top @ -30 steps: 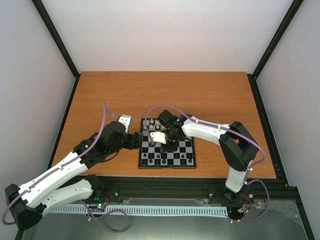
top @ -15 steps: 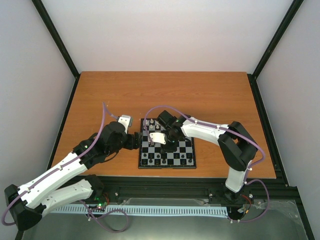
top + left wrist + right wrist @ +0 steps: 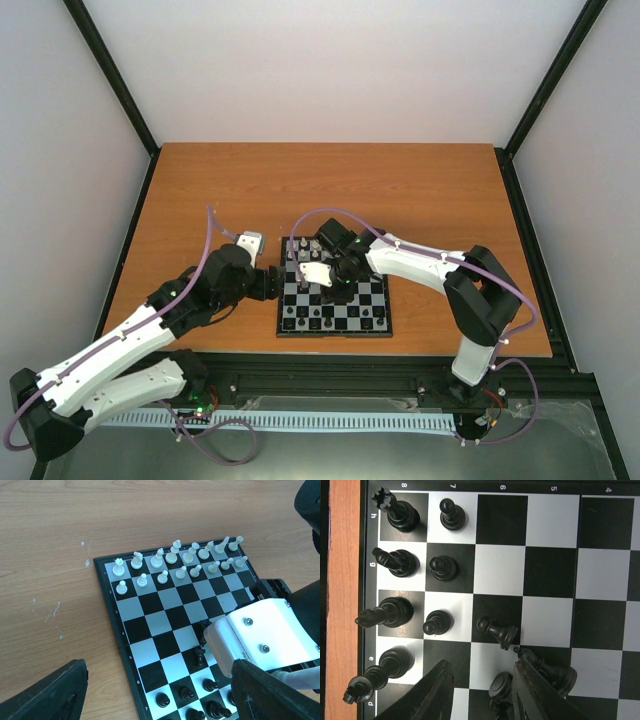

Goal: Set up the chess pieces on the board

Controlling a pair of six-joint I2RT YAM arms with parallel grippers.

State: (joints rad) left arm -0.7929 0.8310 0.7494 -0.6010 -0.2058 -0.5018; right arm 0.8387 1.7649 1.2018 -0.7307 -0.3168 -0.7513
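The board (image 3: 372, 300) lies near the table's front; it also shows in the left wrist view (image 3: 165, 600) and the right wrist view (image 3: 550, 560). White chess pieces (image 3: 172, 557) stand in two rows at one end. Black chess pieces (image 3: 400, 562) stand in two rows at the other end. A black pawn (image 3: 497, 630) and a taller black piece (image 3: 550, 671) lie tipped over mid-board. My right gripper (image 3: 482, 667) hangs open over them, with an upright black piece (image 3: 500, 685) beside its right finger. My left gripper (image 3: 159, 680) is open and empty at the board's left edge (image 3: 272, 283).
The board sits on a brown wooden table (image 3: 420, 190) enclosed by white walls and black frame posts. My right gripper's white body (image 3: 265, 635) blocks part of the board in the left wrist view. Faint white scuffs (image 3: 52, 612) mark the wood beside the board.
My right gripper has shifted very slightly over the board. The left arm has not visibly moved.
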